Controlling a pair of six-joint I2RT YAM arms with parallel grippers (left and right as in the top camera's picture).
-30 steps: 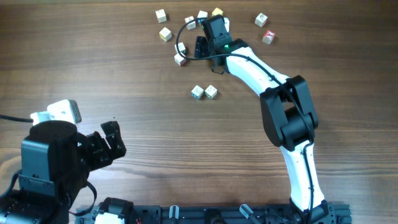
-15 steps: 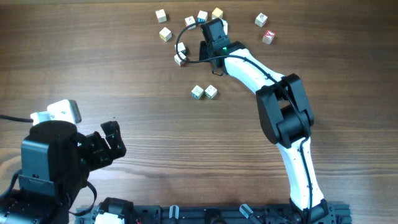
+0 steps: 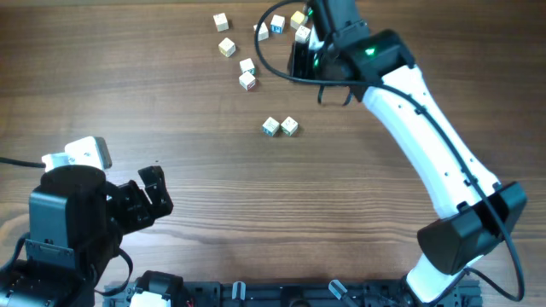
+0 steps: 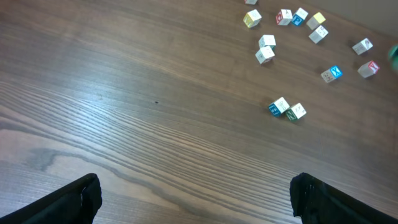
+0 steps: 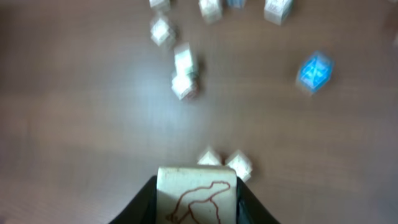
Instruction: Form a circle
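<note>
Right claw [image 5: 196, 204] is clamped on a pale letter cube [image 5: 196, 191], which fills the bottom centre of the wrist view between the two dark fingers. A second ago that claw sat low among the cubes with its jaws wider. Since then it has shut and the arm has lifted well up from the table. I judge that one piece has been picked up and is being carried to its place in the ring.

No closed circle shows yet. The loose letter cubes [image 3: 246, 65] lie scattered at the upper centre of the overhead frame, stretched mostly left to right. A blue-faced cube [image 5: 316, 71] sits apart at the upper right of the wrist view. A pair of cubes [image 3: 280, 126] lies side by side below the scatter.

A cube has no long axis. The held one sits square between the fingers, its face with a brown animal outline turned to the wrist camera.

Left claw [image 4: 196, 198] hangs spread wide over the bare wooden table [image 3: 128, 94], holding nothing.
</note>
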